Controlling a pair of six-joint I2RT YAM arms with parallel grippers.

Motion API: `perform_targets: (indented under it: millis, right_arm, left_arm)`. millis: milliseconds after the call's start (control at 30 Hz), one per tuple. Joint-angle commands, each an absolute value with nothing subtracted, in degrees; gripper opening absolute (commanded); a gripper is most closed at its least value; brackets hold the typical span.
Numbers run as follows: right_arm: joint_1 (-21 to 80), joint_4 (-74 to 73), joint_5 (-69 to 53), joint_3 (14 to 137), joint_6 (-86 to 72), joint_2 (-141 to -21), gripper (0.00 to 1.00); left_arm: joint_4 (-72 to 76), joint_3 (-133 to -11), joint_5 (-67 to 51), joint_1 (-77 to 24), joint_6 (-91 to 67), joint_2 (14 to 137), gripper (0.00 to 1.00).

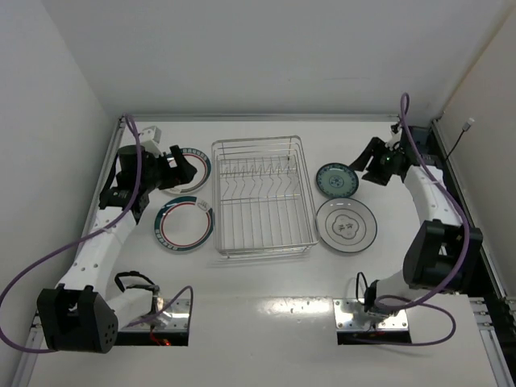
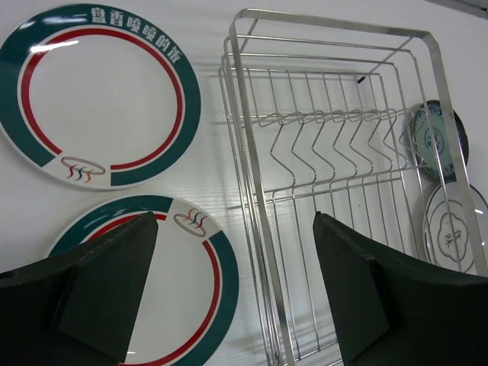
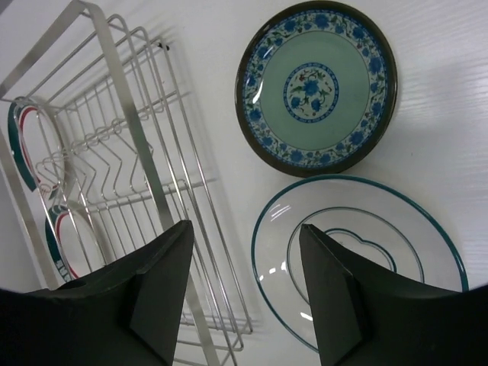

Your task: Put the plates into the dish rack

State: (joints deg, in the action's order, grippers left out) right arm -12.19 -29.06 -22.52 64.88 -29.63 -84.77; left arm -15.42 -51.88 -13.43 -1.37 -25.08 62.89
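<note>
The silver wire dish rack (image 1: 262, 196) stands mid-table with nothing in it. Two white plates with green-and-red rims lie flat left of it, a far one (image 1: 193, 167) and a near one (image 1: 185, 225). The small teal patterned plate (image 1: 336, 180) and the larger pale grey plate (image 1: 346, 224) lie flat right of it. My left gripper (image 1: 179, 168) is open and empty above the far white plate (image 2: 91, 95); the near one (image 2: 171, 282) shows between its fingers. My right gripper (image 1: 363, 161) is open and empty, above and beside the teal plate (image 3: 316, 85) and the grey plate (image 3: 358, 255).
White walls close in the table on the left, back and right. A small white block (image 1: 151, 132) is part of the left arm, by its gripper. Both arm bases (image 1: 157, 316) sit at the near edge with loose cables.
</note>
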Motion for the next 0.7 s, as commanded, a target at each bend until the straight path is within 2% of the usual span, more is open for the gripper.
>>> perform_targets:
  millis: [0,167,400,667]
  right_arm:
    - [-12.1,-30.5,-21.2,70.3,-27.4,-89.0,0.55]
    - [-16.7,-33.9,-20.6,76.6,-26.4,-96.5,0.53]
    - [-24.2,-32.8,-22.5,77.2,-27.6,-104.1,0.51]
    - [-25.0,-34.5,-22.3,80.9,-26.5,-111.0,0.49]
  left_arm:
    - [-14.2,-52.3,-11.3,-2.2,-22.5,61.9,0.82]
    - [-14.8,-52.3,-12.0,-2.2,-21.4,61.2,0.82]
    - [-15.9,-53.4,-10.4,-2.2,-20.9,61.2,0.82]
    - [-17.0,-54.0,-10.3,-2.2,-20.9,61.8,0.82]
